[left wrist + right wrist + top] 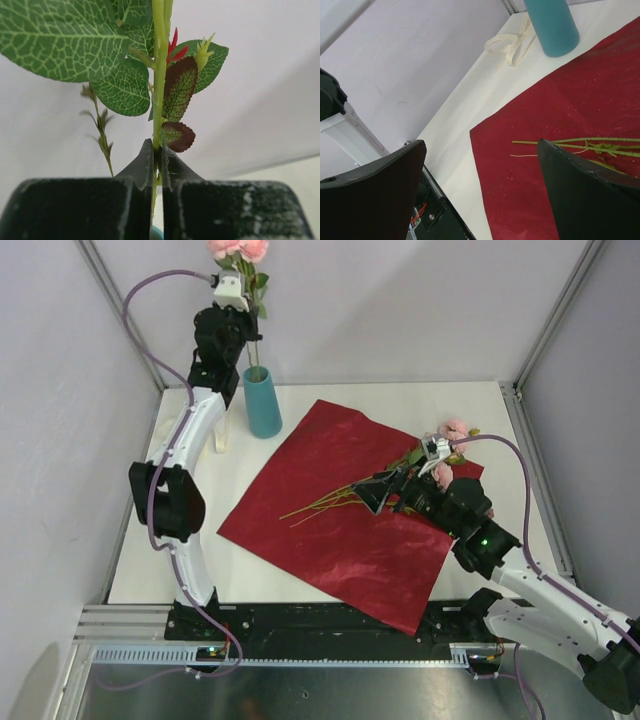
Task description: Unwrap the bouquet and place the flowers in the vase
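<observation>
The bouquet's dark red wrapping paper (340,530) lies spread flat on the table. Remaining flowers (330,500) rest on it, their green stems pointing left and pink blooms (455,430) at the right. My left gripper (238,318) is raised above the teal vase (262,400) and is shut on a rose stem (159,100). That rose's pink blooms (240,250) stand at the top, and its stem runs down to the vase mouth. My right gripper (375,490) hovers open over the lying stems (585,145), nothing between its fingers (590,190).
The cream ribbon (512,42) lies loose on the white table beside the vase (552,25), near the left arm. Grey walls and metal frame posts close in the table. The paper's near corner hangs over the front rail (300,625).
</observation>
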`<state>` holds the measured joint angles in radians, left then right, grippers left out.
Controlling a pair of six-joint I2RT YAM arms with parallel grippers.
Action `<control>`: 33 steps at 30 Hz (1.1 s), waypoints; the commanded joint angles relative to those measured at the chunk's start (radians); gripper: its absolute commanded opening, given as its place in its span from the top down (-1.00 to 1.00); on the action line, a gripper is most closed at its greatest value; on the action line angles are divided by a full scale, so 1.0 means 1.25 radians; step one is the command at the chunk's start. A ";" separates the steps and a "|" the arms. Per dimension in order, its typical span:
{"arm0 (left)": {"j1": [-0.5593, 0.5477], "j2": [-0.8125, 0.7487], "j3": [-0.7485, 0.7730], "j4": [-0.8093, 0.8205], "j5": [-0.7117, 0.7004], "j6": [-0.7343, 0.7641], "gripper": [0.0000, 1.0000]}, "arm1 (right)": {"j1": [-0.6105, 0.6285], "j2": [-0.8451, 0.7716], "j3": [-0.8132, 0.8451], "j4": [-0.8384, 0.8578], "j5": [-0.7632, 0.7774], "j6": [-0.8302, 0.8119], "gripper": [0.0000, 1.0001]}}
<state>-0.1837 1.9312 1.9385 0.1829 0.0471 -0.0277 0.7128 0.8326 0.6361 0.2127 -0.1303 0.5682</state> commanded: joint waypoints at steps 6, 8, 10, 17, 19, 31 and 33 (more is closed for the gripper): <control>0.018 -0.002 -0.111 0.031 -0.033 0.009 0.63 | -0.006 -0.033 0.003 -0.023 0.024 -0.002 -0.99; 0.022 -0.012 -0.136 0.031 -0.035 0.002 0.42 | -0.008 -0.037 0.004 -0.028 0.029 0.007 -0.99; 0.022 -0.031 -0.160 0.029 -0.032 0.000 0.09 | -0.009 -0.044 0.003 -0.031 0.027 0.020 -0.99; 0.023 -0.152 -0.243 -0.011 -0.059 -0.018 -0.81 | -0.010 -0.089 0.003 -0.086 0.054 0.101 -0.96; 0.023 -0.198 -0.281 -0.029 -0.059 -0.025 -0.89 | -0.011 -0.099 0.004 -0.112 0.079 0.145 -0.96; 0.020 -0.473 -0.463 -0.292 0.024 -0.123 -0.99 | -0.018 -0.096 0.003 -0.358 0.305 0.434 -0.90; 0.016 -0.525 -0.514 -0.302 0.073 -0.166 -0.99 | -0.021 -0.081 0.003 -0.404 0.345 0.475 -0.89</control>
<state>-0.1600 1.3842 1.3865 -0.0860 0.0223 -0.1246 0.6952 0.7105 0.6361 -0.1482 0.1452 1.0035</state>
